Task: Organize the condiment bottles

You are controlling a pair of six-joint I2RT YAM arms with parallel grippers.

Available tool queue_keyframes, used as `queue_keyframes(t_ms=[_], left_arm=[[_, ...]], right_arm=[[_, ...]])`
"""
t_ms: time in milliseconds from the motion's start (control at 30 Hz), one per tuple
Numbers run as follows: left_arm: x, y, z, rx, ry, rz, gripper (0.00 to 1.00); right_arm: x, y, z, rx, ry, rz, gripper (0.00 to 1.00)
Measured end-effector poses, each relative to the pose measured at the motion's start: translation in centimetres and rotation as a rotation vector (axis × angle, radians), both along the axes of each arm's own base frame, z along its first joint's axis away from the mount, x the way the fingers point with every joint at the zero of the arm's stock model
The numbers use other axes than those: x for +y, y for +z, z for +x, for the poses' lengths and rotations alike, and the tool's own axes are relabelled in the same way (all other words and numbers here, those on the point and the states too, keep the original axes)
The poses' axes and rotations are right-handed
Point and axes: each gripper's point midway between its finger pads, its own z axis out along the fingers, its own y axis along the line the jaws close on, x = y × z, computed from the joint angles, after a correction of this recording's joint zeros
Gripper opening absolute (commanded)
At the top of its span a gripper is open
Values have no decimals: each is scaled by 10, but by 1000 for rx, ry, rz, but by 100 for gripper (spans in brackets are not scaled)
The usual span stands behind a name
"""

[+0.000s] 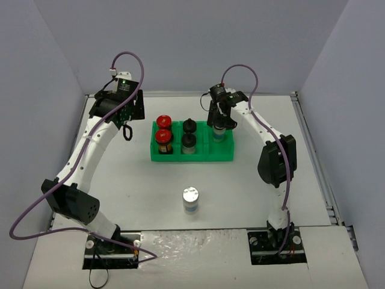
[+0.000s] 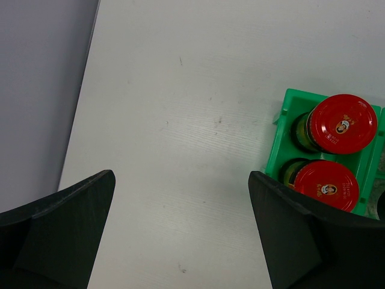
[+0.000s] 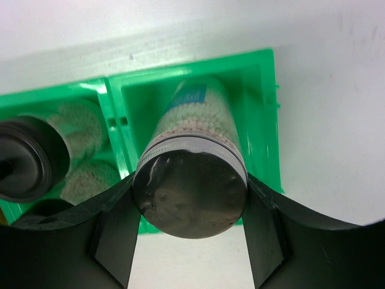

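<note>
One silver-capped jar (image 3: 190, 195) sits clamped inside the right claw (image 1: 219, 124)

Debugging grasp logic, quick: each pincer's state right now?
Left pincer: open, holding nothing.
Right pincer: shut on a silver-capped bottle at the green tray's end compartment.
</note>
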Motion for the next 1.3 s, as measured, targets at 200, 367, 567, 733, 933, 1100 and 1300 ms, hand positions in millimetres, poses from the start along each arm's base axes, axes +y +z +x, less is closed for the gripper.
queue_keyframes(t_ms=[200, 367, 567, 733, 933, 1100, 1300], left_arm=[[0, 0, 0, 2, 0, 1, 91], [0, 0, 0, 2, 0, 1, 91], [0, 0, -1, 3, 0, 1, 91], [0, 0, -1, 3, 0, 1, 91], [0, 0, 0, 2, 0, 1, 91], [0, 0, 0, 2, 0, 1, 91], [0, 0, 0, 2, 0, 1, 91]], right_arm=[[4, -4, 4, -1, 8, 11, 0], [4, -5, 5, -2, 8, 11, 19], [4, -5, 5, -2, 7, 11, 63], [5, -7, 7, -9, 7, 14, 81], [3, -14, 3, 5, 8, 4, 87], [1, -14, 1, 6, 7, 0, 88], [-5, 7, -18, -19, 12, 13, 87]])
